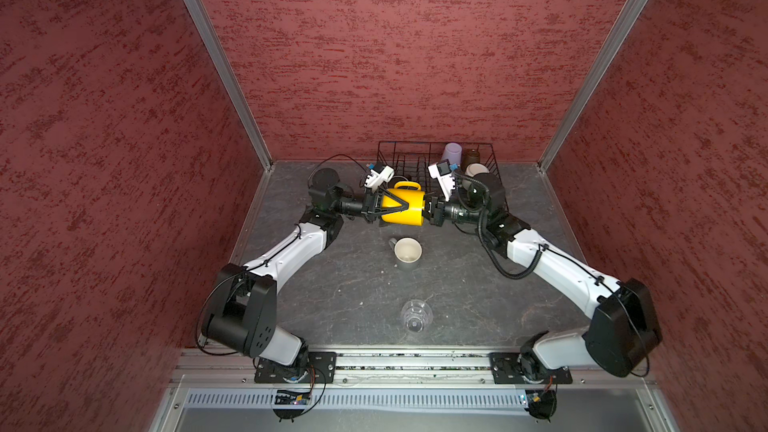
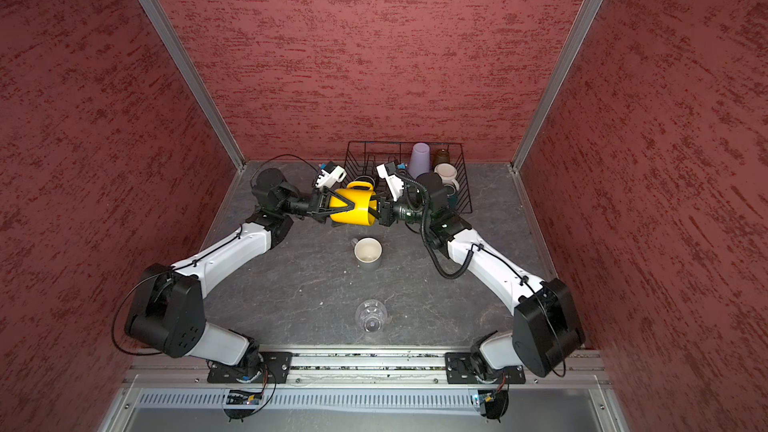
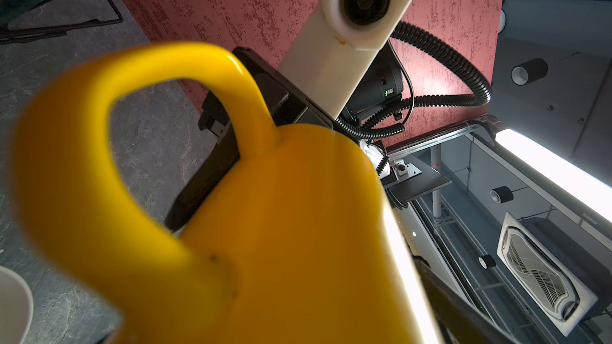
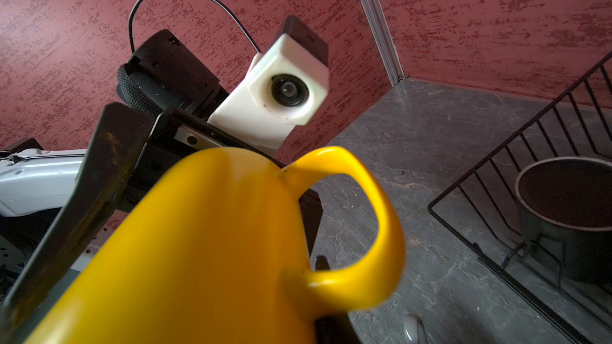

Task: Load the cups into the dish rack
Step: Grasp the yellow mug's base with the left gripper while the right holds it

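Observation:
A yellow mug (image 1: 405,207) (image 2: 353,209) hangs on its side above the table, just in front of the black wire dish rack (image 1: 399,147). My right gripper (image 1: 426,211) is shut on its rim. My left gripper (image 1: 399,209) stands wide open, one finger on each side of the mug's body (image 4: 198,243) from the base end. Whether these fingers touch it I cannot tell. In the rack stand a lilac tumbler (image 1: 452,153), an amber glass (image 1: 471,156) and a pale mug (image 2: 445,172). A grey mug with cream inside (image 1: 407,252) and a clear glass (image 1: 417,315) stand on the table.
A dark mug (image 4: 563,200) sits in the rack's near corner, partly hidden by my right wrist in the top right view and wholly in the top left one. Red walls close in the back and both sides. An aluminium rail (image 1: 415,361) with the arm bases runs along the table's front edge.

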